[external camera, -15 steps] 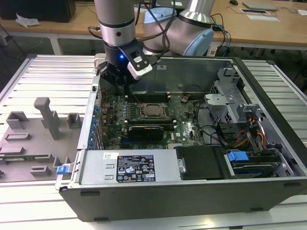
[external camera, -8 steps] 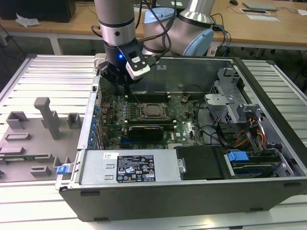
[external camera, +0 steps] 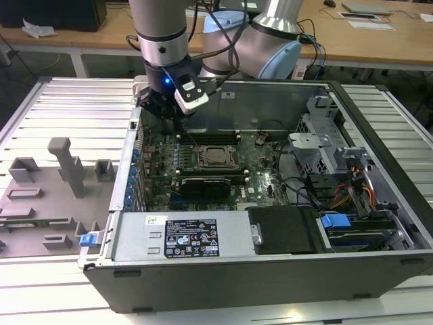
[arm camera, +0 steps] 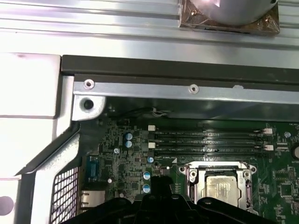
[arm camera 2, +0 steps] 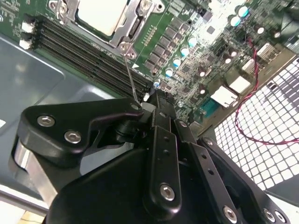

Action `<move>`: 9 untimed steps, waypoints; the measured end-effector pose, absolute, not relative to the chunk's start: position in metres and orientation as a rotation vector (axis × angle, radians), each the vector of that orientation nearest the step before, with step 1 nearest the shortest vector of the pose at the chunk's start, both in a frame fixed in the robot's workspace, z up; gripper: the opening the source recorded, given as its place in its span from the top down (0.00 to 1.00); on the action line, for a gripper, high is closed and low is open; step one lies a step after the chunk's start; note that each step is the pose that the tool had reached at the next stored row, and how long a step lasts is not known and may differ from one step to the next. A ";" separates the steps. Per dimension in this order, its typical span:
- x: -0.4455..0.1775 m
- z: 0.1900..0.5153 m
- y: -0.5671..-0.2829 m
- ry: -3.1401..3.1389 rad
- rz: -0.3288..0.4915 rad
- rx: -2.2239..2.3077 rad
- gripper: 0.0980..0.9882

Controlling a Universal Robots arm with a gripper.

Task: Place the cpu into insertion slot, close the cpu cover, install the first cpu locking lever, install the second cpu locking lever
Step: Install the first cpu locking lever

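Currently I am finding the cpu sitting in the insertion slot under the cpu cover; the pincer, drawn narrow, is meeting a thin locking lever; I am advising a slow, steady press, watching for slip

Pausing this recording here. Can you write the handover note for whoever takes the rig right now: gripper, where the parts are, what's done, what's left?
Gripper: over the motherboard, beside the insertion slot.
Cpu: seated in the slot. The cpu cover appears to lie flat around it.
Locking lever: a thin wire standing up from the socket corner, its tip at the gripper, not latched.
Done: cpu placed, cover apparently closed.
Left: that lever. I cannot tell how the other lever stands.
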State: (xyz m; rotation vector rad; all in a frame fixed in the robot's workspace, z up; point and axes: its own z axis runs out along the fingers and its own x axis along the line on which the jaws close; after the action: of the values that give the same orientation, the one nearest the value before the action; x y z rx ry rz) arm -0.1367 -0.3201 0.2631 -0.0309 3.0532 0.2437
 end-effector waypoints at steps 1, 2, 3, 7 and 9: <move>-0.137 0.263 -0.320 3.053 0.249 -0.031 0.99; -0.137 0.261 -0.320 3.052 0.257 -0.030 0.99; -0.137 0.261 -0.320 3.052 0.262 -0.030 0.99; -0.138 0.258 -0.320 3.050 0.280 -0.030 0.99; -0.138 0.256 -0.320 3.048 0.301 -0.029 0.99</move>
State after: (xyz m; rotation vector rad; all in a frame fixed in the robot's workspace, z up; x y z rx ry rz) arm -0.1382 -0.3196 0.2564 -0.0289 3.0480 0.3009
